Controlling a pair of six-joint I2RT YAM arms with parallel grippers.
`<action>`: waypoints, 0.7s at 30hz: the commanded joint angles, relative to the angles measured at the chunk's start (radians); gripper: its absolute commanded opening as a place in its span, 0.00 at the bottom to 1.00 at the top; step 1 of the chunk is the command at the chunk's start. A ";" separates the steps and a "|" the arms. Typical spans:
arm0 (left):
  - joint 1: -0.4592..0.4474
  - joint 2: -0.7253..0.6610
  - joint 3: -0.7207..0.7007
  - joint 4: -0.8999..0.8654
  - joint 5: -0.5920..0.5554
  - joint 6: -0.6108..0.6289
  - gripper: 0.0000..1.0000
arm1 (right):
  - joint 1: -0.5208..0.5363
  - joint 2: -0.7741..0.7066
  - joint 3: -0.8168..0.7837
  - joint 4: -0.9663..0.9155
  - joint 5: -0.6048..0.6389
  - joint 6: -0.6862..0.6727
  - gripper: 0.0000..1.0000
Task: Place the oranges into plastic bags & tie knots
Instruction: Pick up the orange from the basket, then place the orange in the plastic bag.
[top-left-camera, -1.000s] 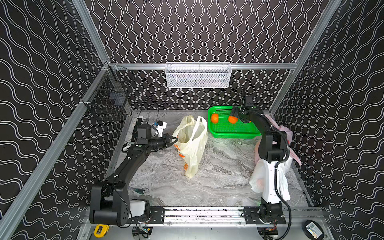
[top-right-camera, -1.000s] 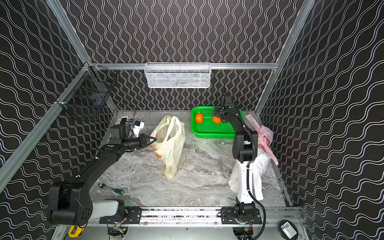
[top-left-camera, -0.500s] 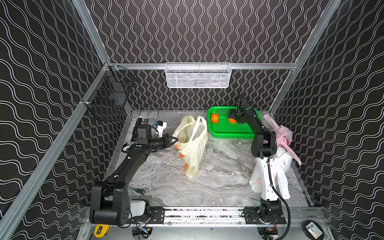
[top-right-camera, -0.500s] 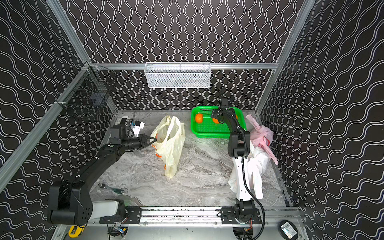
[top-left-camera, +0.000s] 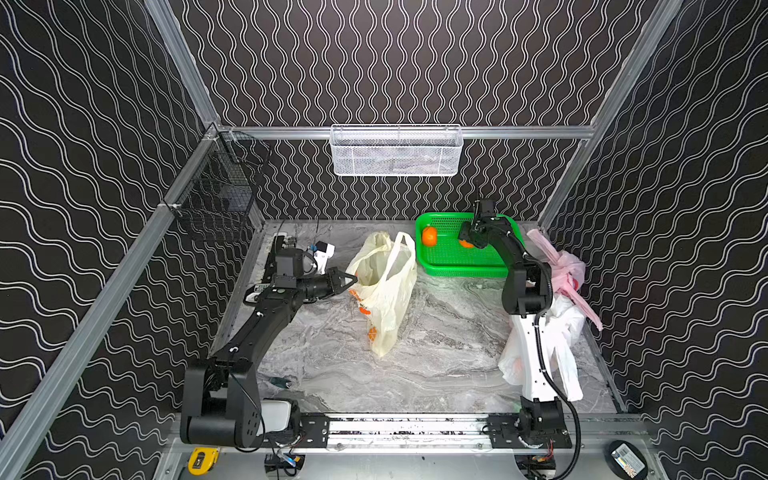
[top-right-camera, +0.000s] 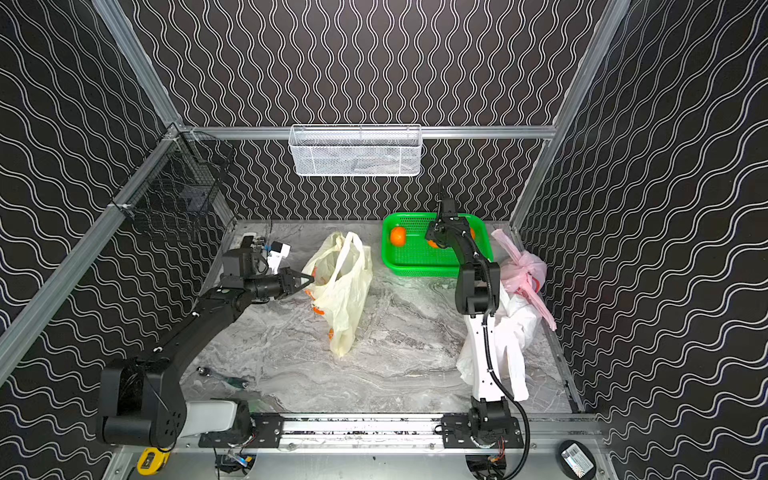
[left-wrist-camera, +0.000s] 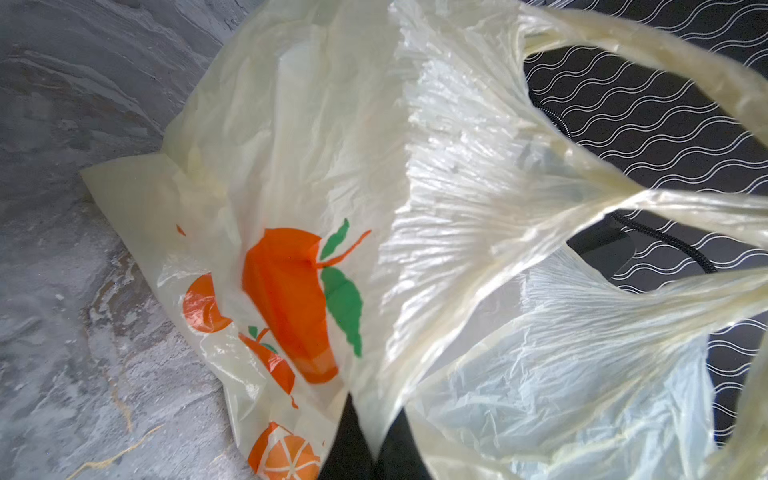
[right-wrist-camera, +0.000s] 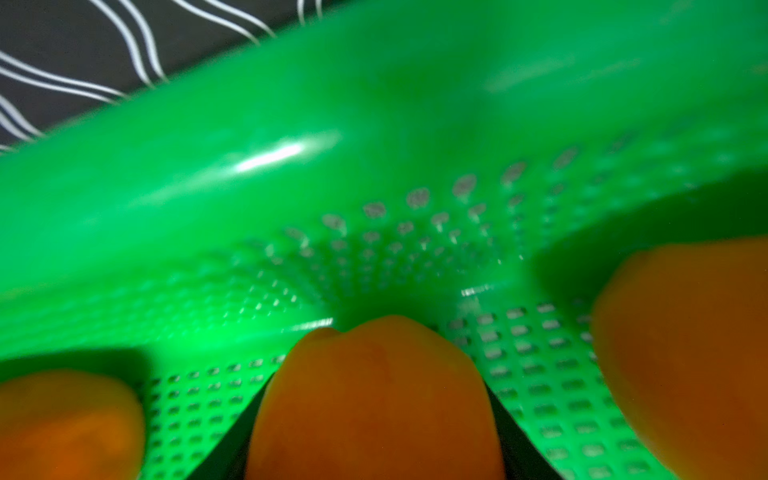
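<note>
Both top views: my left hand (top-left-camera: 353, 277) is clenched on the rim of the pale yellow bag (top-left-camera: 386, 291), holding its mouth up while the bottom rests on the desk (top-left-camera: 436, 340). My right hand (top-left-camera: 466, 237) is down inside the green basket (top-left-camera: 457, 270), at one orange (top-left-camera: 466, 244). A second orange (top-left-camera: 429, 235) lies apart, near the basket's other end. The pink bag (top-left-camera: 569, 266) and white bag (top-left-camera: 561, 328) lie bunched beside the right arm; contents not readable.

Left wrist: bag film is pinched between my fingers (left-wrist-camera: 349, 449). The mouth is open, and I see only printed fruit, no real fruit inside.

Right wrist (blurred): three oranges on the perforated floor. The middle one sits between my fingers (right-wrist-camera: 249, 436), which lie close on either side. Whether they press it yet I cannot tell.

Judgement: the step in hand is the pick. Close only until the fruit is snug and centred, then lift straight up to clear the basket wall. Hold the left grip high so the bag gapes for the drop.
</note>
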 joint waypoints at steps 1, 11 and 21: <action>0.001 0.002 0.006 0.048 0.032 -0.003 0.00 | -0.001 -0.147 -0.092 0.057 -0.037 0.025 0.52; 0.001 0.001 -0.035 0.129 0.043 -0.034 0.00 | 0.030 -0.682 -0.641 0.238 -0.317 0.116 0.41; 0.000 0.032 -0.027 0.166 0.065 -0.053 0.00 | 0.216 -0.857 -0.735 0.298 -0.808 0.142 0.39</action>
